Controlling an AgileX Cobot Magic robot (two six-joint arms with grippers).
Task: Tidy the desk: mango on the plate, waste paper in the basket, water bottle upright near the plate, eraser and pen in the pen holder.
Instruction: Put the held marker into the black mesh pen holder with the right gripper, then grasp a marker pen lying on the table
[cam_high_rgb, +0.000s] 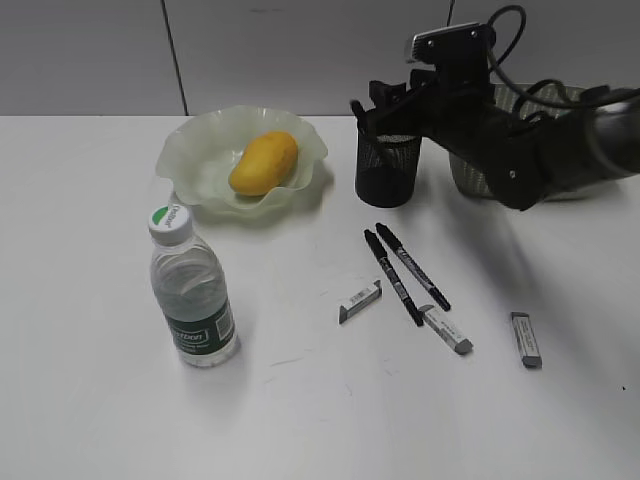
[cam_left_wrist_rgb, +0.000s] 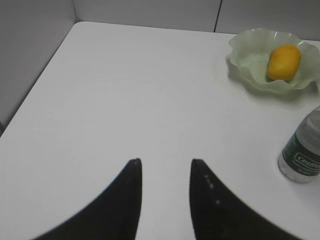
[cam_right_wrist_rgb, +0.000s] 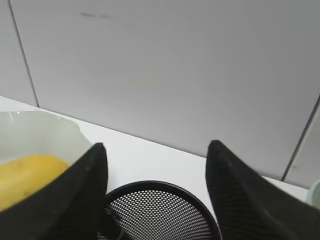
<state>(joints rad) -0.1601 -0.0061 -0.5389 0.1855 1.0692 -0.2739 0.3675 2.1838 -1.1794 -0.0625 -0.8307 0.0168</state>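
Observation:
The yellow mango (cam_high_rgb: 264, 162) lies in the ruffled pale-green plate (cam_high_rgb: 190, 150). The water bottle (cam_high_rgb: 193, 290) stands upright in front of the plate. My right gripper (cam_high_rgb: 385, 105) is open and empty just above the black mesh pen holder (cam_high_rgb: 387, 168); in the right wrist view the jaws (cam_right_wrist_rgb: 155, 145) straddle the holder's rim (cam_right_wrist_rgb: 160, 186). Two black pens (cam_high_rgb: 393, 275) and three grey erasers (cam_high_rgb: 360, 301) lie on the white desk (cam_high_rgb: 90, 380). The basket (cam_high_rgb: 465, 175) is mostly hidden behind the right arm. The waste paper is not visible. My left gripper (cam_left_wrist_rgb: 165, 162) is open over bare desk.
The left wrist view shows the plate (cam_left_wrist_rgb: 250, 75) with the mango (cam_left_wrist_rgb: 284, 62) and the bottle (cam_left_wrist_rgb: 302, 155) far to the right. A grey wall runs behind the desk. Erasers lie at the front centre (cam_high_rgb: 447, 331) and front right (cam_high_rgb: 526, 339).

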